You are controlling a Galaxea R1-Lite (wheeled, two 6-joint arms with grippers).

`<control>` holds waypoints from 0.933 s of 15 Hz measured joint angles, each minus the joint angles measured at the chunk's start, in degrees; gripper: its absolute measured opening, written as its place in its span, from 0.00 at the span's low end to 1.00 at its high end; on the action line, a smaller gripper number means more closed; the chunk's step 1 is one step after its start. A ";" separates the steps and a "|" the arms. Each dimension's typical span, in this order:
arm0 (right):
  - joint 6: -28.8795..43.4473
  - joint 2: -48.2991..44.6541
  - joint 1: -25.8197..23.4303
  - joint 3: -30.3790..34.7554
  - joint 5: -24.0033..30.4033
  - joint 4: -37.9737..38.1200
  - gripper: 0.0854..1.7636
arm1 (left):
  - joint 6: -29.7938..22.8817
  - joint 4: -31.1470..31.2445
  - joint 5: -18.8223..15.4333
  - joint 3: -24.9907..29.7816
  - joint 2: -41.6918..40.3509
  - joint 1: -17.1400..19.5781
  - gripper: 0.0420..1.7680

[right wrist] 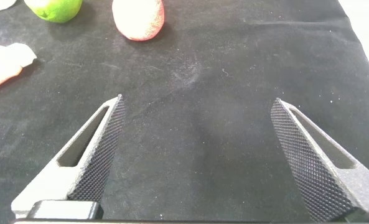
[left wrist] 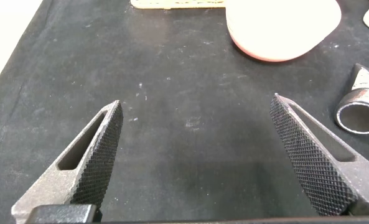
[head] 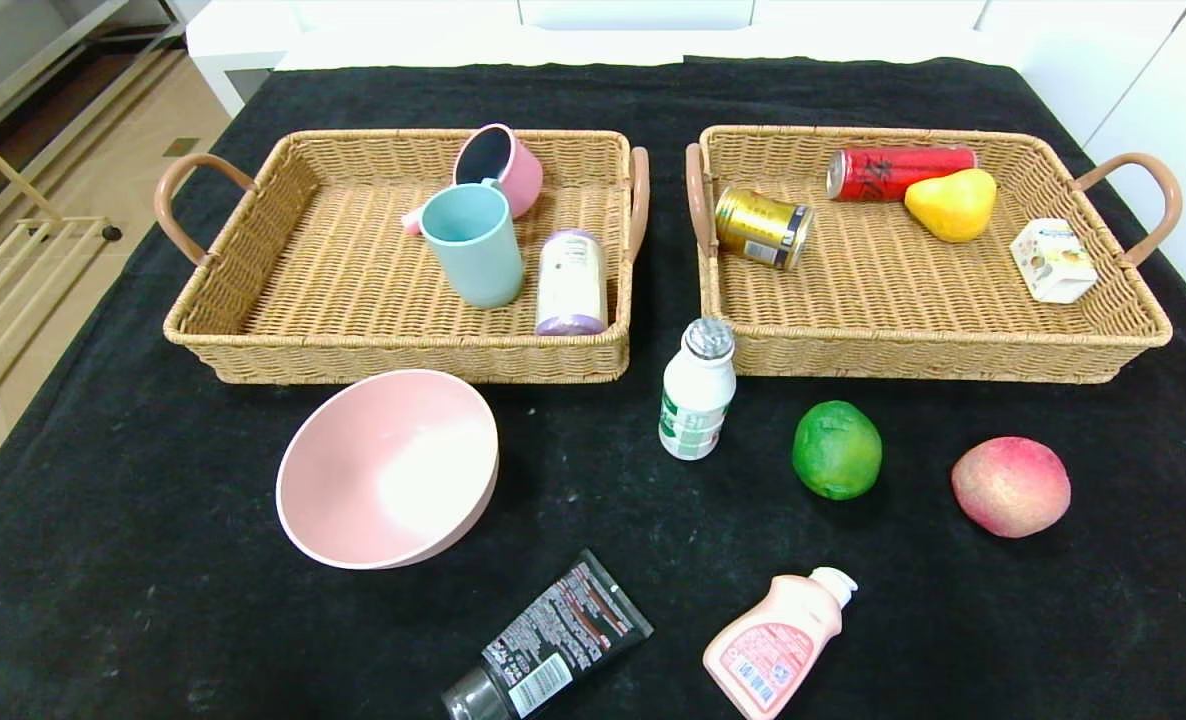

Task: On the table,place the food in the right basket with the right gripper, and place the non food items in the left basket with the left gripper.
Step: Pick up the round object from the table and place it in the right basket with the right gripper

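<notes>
On the black table (head: 133,560) stand a pink bowl (head: 389,467), a white bottle with a green label (head: 697,392), a green lime (head: 836,449) and a pink-red peach (head: 1010,486). A black tube (head: 548,641) and a pale pink bottle (head: 780,640) lie near the front edge. Neither gripper shows in the head view. My left gripper (left wrist: 196,106) is open over bare cloth, with the bowl (left wrist: 284,28) and the tube's cap (left wrist: 360,115) ahead of it. My right gripper (right wrist: 196,106) is open over bare cloth, with the lime (right wrist: 55,9) and peach (right wrist: 139,18) ahead.
The left basket (head: 253,330) holds a teal cup (head: 473,243), a pink mug (head: 501,167) and a purple-capped container (head: 571,282). The right basket (head: 953,340) holds a gold can (head: 763,227), a red can (head: 898,172), a yellow pear (head: 951,204) and a small white carton (head: 1052,260).
</notes>
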 joint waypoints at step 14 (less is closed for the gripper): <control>2.18 3.85 -0.11 -10.17 6.22 2.57 0.97 | -2.94 2.15 -8.73 -9.50 4.36 -0.06 0.97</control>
